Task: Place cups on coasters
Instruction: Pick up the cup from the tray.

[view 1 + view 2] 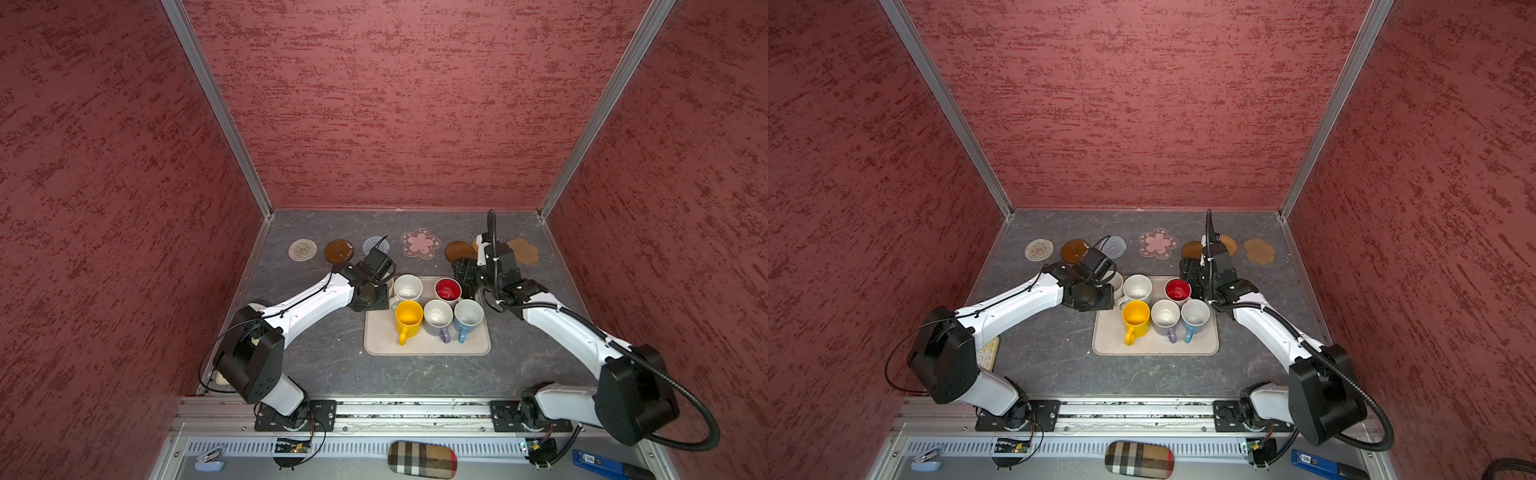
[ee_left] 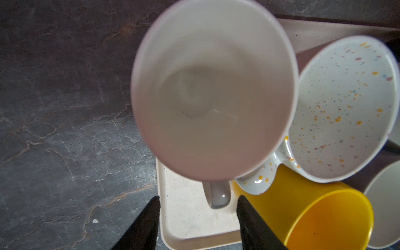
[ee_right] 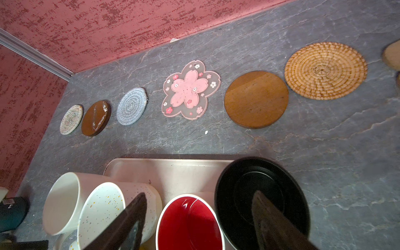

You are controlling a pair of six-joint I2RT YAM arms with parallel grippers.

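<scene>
Red walls (image 1: 395, 104) close in a grey slab table (image 1: 332, 365). At its middle we see a beige tray (image 1: 428, 347) with the mugs (image 1: 409, 318) standing on it. The left gripper (image 2: 198, 198) straddles the far-left white mug's (image 2: 212, 91) handle (image 2: 217, 194), fingers parted and clear of it. The right gripper (image 3: 199, 193) gapes wide, one finger over the far-right black mug (image 3: 233, 194). The coasters (image 3: 191, 89) lie in a row along the far edge.

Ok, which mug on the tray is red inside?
The white mug in the back row, next to the black mug; no other shows red inside.
</scene>
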